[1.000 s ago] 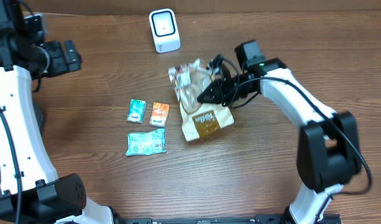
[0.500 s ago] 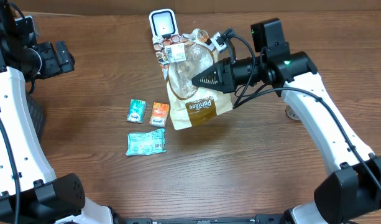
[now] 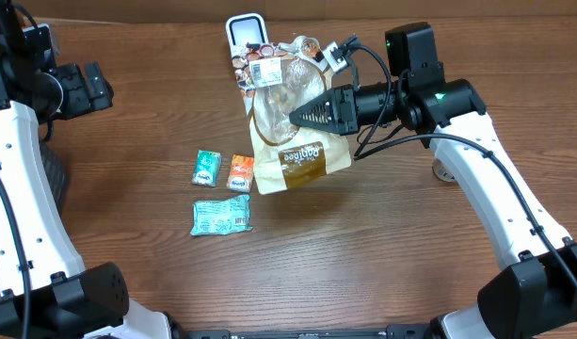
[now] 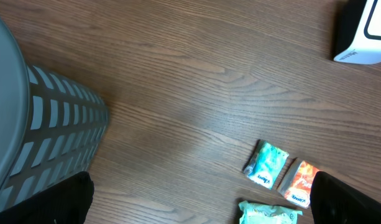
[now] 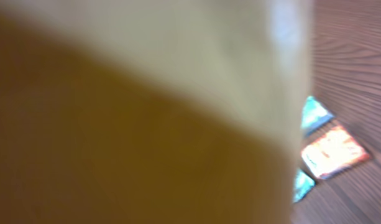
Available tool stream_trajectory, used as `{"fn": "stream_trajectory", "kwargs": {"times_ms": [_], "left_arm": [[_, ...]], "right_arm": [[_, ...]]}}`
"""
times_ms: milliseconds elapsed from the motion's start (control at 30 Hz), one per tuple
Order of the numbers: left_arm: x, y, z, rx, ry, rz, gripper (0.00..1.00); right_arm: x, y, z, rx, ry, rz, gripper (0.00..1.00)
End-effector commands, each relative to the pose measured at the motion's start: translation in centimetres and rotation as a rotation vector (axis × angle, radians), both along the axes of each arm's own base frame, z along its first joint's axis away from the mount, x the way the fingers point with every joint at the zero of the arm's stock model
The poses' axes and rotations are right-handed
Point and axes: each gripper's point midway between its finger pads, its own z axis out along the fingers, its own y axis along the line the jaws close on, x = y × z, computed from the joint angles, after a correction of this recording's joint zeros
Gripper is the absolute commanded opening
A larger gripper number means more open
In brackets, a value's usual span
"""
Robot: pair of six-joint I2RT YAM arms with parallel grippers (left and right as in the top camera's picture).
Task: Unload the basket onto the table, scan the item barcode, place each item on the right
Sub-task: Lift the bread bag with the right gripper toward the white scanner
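Note:
The item is a snack bag [image 3: 288, 141], clear at the top and cream and brown below, held up off the table. My right gripper [image 3: 302, 115] is shut on its right side. The bag's top, with a white label [image 3: 263, 68], sits right next to the white scanner [image 3: 244, 30] at the table's back. In the right wrist view the bag [image 5: 128, 124] fills nearly everything as a blur, and the jaws are hidden. My left gripper [image 3: 90, 87] hovers open and empty at the far left; the left wrist view has the scanner [image 4: 364, 31] at its top right corner.
Three small packets lie left of the bag: teal [image 3: 207, 167], orange [image 3: 241, 172] and a pale green one [image 3: 221, 216]. A grey slatted bin [image 4: 35, 124] stands on the table at the left wrist view's left.
My right arm has lifted the bag off the table and carried it back and left, up to the scanner. The left arm has barely shifted.

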Motion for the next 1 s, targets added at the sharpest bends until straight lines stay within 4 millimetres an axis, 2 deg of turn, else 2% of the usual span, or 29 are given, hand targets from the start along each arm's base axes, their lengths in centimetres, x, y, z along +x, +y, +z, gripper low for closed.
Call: {"fn": "stream_trajectory", "kwargs": {"times_ms": [0,167,367,633,733,967], "left_arm": [[0.0,0.1,0.4,0.018,-0.005,-0.017,1.0],[0.0,0.1,0.4,0.018,-0.005,-0.017,1.0],[0.0,0.1,0.4,0.018,-0.005,-0.017,1.0],[0.0,0.1,0.4,0.018,-0.005,-0.017,1.0],[0.0,0.1,0.4,0.018,-0.005,-0.017,1.0],[0.0,0.1,0.4,0.018,-0.005,-0.017,1.0]], "right_arm": [[1.4,-0.5,1.5,-0.054,-0.031,-0.112,0.04],[5.0,-1.2,1.6,-0.199,-0.121,-0.314,0.04],[10.3,-1.6,2.2,-0.452,-0.343,-0.566,0.04],[17.3,-1.4,-0.1,-0.879,-0.749,-0.865,0.04],[19.3,-0.6,-1.1,-1.003,-0.908,-0.885,0.04],[23.3,2.1,-4.9,-1.176,-1.212,-0.738,0.04]]}}
